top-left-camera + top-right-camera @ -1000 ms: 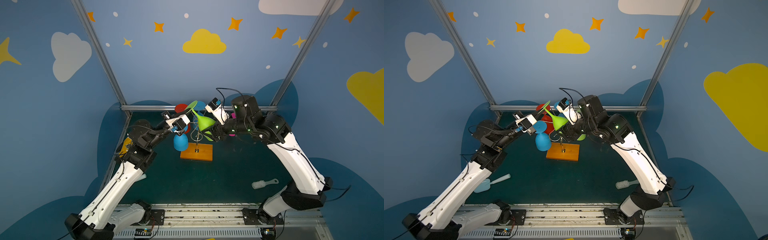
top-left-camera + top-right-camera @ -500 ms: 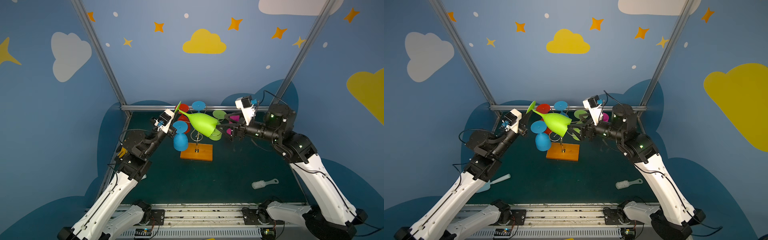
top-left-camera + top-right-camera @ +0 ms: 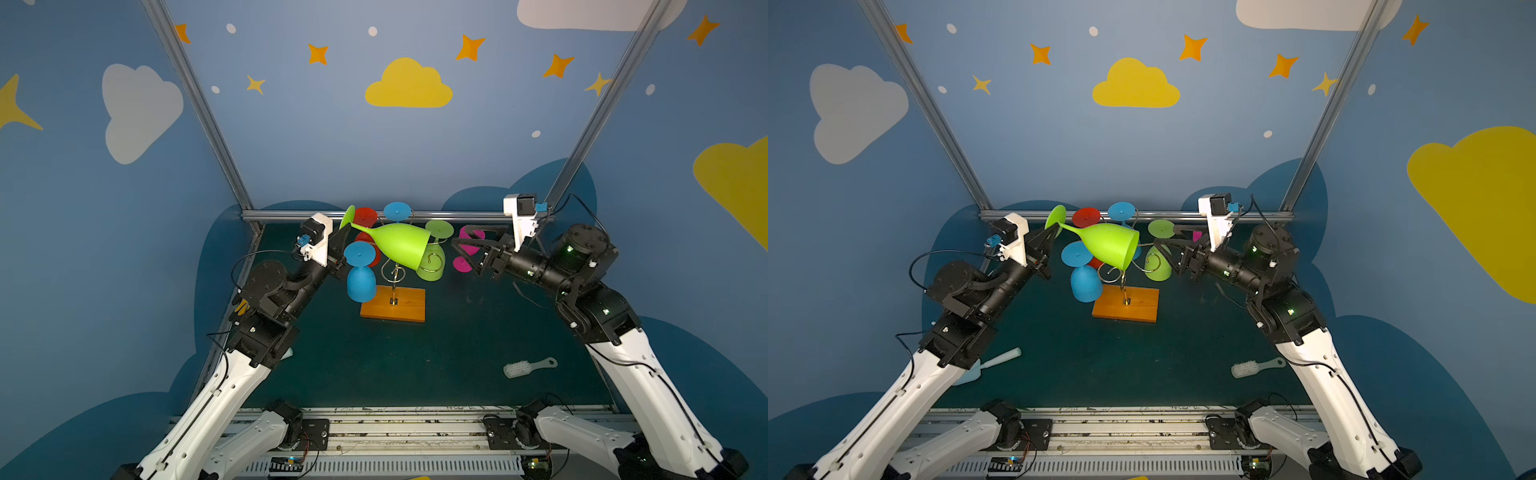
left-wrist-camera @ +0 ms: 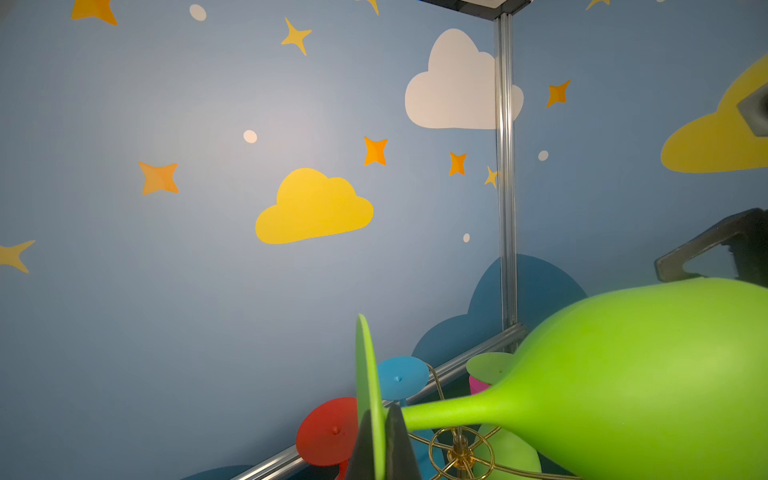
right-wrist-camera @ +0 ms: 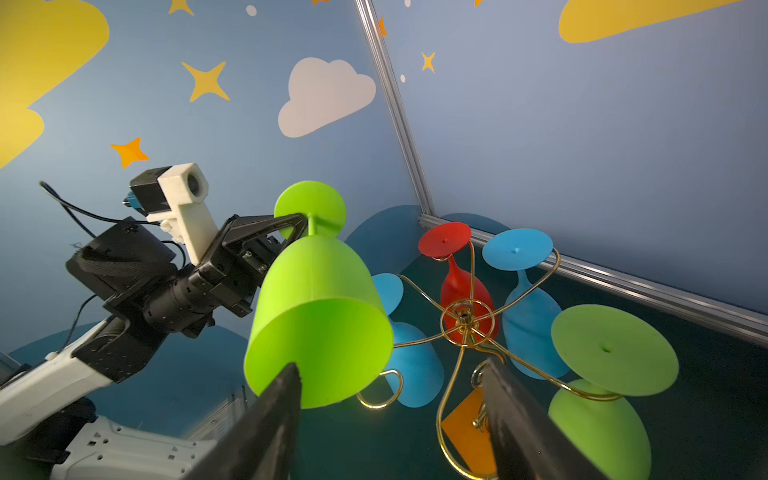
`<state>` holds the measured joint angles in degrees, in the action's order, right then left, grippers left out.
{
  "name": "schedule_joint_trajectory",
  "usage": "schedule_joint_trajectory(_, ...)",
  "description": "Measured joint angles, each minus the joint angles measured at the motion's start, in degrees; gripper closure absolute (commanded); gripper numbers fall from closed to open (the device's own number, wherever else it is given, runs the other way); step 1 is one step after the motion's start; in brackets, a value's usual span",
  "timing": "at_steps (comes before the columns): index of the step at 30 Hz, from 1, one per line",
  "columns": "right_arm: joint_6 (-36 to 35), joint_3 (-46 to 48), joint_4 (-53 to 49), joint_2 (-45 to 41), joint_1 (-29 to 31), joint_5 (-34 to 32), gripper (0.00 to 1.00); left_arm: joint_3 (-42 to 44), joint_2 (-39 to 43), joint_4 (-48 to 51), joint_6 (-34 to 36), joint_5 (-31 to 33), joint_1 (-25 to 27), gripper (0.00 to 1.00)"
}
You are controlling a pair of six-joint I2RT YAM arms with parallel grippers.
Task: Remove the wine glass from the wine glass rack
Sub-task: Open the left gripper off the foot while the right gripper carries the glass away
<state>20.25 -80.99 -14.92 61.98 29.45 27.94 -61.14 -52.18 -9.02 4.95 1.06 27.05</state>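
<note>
The green wine glass (image 3: 399, 245) was gripped at its foot by the left jaws; the right jaws were spread wide, empty.

Matt plastic wine glass (image 5: 320, 316), shiny metal rack (image 5: 464, 318)

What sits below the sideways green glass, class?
Below the green glass stand the gold rack and its orange base. The glass covers part of a red glass behind it.
</note>
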Motion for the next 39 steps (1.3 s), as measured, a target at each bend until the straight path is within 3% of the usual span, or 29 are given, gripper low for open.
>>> schedule_joint_trajectory(11, 1.7, 0.0, 1.1, 6.3, 4.2, -0.1, 0.44, 0.0, -0.2, 0.1, -2.0, -0.2, 0.0, 0.97)
schedule_joint_trajectory(19, 2.0, -0.3, 2.7, 8.0, 5.8, -0.4, 0.58, 0.0, -0.5, 0.1, -2.9, -0.6, 0.0, 0.97)
schedule_joint_trajectory(23, 2.3, -0.5, 3.1, 9.3, 6.3, -0.5, 0.7, 0.0, -0.5, 0.1, -3.3, -0.9, 0.0, 0.97)
schedule_joint_trajectory(29, 2.6, -1.1, 3.8, 10.2, 7.1, 0.7, 1.0, 0.0, -0.6, 0.1, -3.4, -0.7, -0.2, 0.97)
schedule_joint_trajectory(33, 2.6, -1.6, 4.2, 10.2, 7.2, 1.0, 1.0, 0.0, -0.6, -0.5, -4.2, -0.7, -0.3, 0.74)
schedule_joint_trajectory(35, 2.6, -1.6, 4.2, 10.2, 7.2, 0.5, 1.0, 0.3, -0.6, -1.1, -4.3, -0.5, -0.3, 0.5)
schedule_joint_trajectory(39, 2.7, -1.6, 4.0, 9.6, 6.6, -2.0, 1.0, 1.2, -0.5, -1.5, -4.7, 0.1, -0.3, 0.33)
